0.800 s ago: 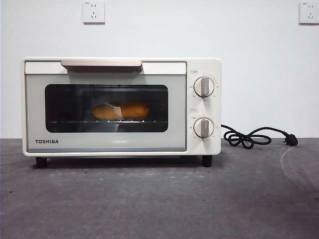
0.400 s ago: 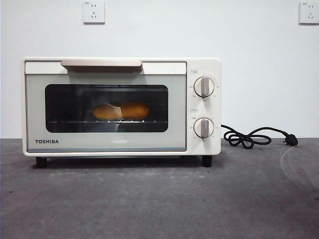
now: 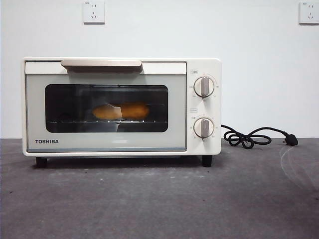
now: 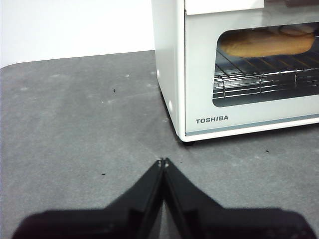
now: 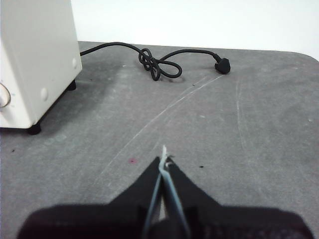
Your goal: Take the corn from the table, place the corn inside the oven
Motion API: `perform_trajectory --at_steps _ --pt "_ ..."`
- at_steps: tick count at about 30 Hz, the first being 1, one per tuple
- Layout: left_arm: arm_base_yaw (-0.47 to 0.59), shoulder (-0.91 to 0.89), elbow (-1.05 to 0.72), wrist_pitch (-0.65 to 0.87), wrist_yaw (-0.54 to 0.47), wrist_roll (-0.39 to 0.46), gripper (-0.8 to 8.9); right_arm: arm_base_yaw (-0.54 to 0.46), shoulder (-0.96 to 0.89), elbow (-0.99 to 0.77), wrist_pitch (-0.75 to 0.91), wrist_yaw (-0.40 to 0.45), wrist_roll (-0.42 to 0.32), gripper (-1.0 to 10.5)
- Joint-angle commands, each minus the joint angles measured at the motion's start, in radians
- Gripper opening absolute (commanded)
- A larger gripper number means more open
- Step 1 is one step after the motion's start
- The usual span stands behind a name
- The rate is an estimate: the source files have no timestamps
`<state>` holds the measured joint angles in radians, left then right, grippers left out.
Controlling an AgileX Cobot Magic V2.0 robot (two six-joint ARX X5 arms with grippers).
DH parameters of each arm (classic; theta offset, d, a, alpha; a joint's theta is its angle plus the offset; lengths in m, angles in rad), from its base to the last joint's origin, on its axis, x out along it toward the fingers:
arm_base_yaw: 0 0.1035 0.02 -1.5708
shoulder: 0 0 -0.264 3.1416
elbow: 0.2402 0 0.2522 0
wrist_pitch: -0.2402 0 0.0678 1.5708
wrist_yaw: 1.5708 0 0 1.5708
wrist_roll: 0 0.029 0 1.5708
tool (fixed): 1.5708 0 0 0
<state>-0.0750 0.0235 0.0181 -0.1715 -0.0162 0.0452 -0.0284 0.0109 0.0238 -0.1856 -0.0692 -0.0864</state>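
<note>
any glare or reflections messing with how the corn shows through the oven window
Front view: a pale reflection patch on the dark glass cuts across the corn, leaving it dim and soft-edged inside the oven. Left wrist view: the corn reads brighter and clearer on the wire rack, with only mild sheen on the glass. Right wrist view: the window is out of frame.

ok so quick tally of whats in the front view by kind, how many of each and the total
oven: 1
corn, lying on the rack behind the shut door: 1
oven knobs, upper and lower: 2
power cord with its plug lying on the table: 1
wall sockets, one and another: 2
total: 7
</note>
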Motion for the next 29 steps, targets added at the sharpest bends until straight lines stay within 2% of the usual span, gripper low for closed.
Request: perform_trajectory --at_steps 1,29 --pt "0.002 -0.001 -0.008 0.006 -0.003 0.012 -0.03 -0.001 -0.002 -0.01 0.006 0.003 0.005 -0.1" --pt "0.002 -0.017 -0.008 0.007 -0.003 0.012 -0.03 -0.001 -0.002 -0.01 0.006 0.003 0.005 -0.1"
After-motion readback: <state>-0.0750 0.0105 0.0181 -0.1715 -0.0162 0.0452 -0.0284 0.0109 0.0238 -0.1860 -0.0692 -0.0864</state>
